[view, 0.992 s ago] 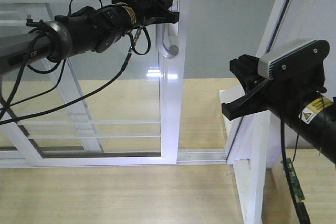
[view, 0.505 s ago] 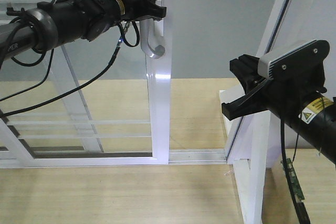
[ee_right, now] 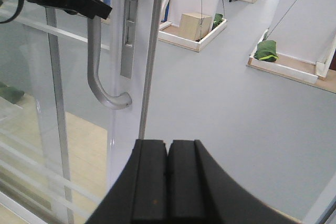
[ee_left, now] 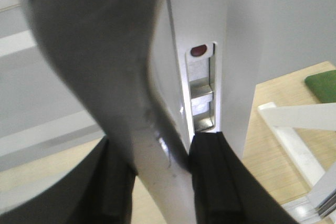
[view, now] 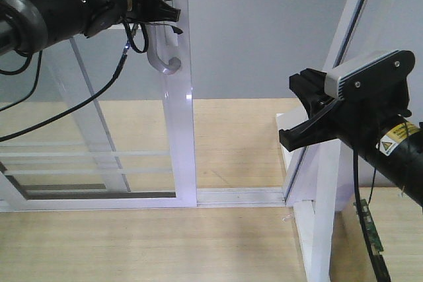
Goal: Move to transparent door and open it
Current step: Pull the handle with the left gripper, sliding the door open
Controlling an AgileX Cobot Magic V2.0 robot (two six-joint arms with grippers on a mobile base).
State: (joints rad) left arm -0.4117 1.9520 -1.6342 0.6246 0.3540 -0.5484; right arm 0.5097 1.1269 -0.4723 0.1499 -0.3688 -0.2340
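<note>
The left claw (view: 162, 12) is clamped on the handle (view: 160, 47) of the door (view: 177, 97), near the top of the bar; in the left wrist view its two black fingers (ee_left: 212, 177) sit on either side of the grey bar, pressed against it. The left arm (view: 59, 8) reaches in from 9 o'clock, with cables (view: 79, 104) hanging off it across the glass. The handle curves at its lower end into a hook toward the door's white stile, next to a narrow lock plate (ee_right: 127, 35) with a small red dot at its top.

The door stands at 10 to 11 o'clock in the front view, its white stile upright on the floor track (view: 238, 196), thin white rails (view: 86, 156) crossing the glass low down. Between the stile and the frame post (view: 324, 183) at 4 o'clock the opening shows grey floor (view: 264, 37) beyond and wooden floor (view: 238, 137) closer in.

The right claw (ee_right: 168, 182) has its fingers pressed together with nothing between them. It hangs at 3 o'clock, well apart from the door, just beside the frame post, under a grey camera (view: 370, 74).
</note>
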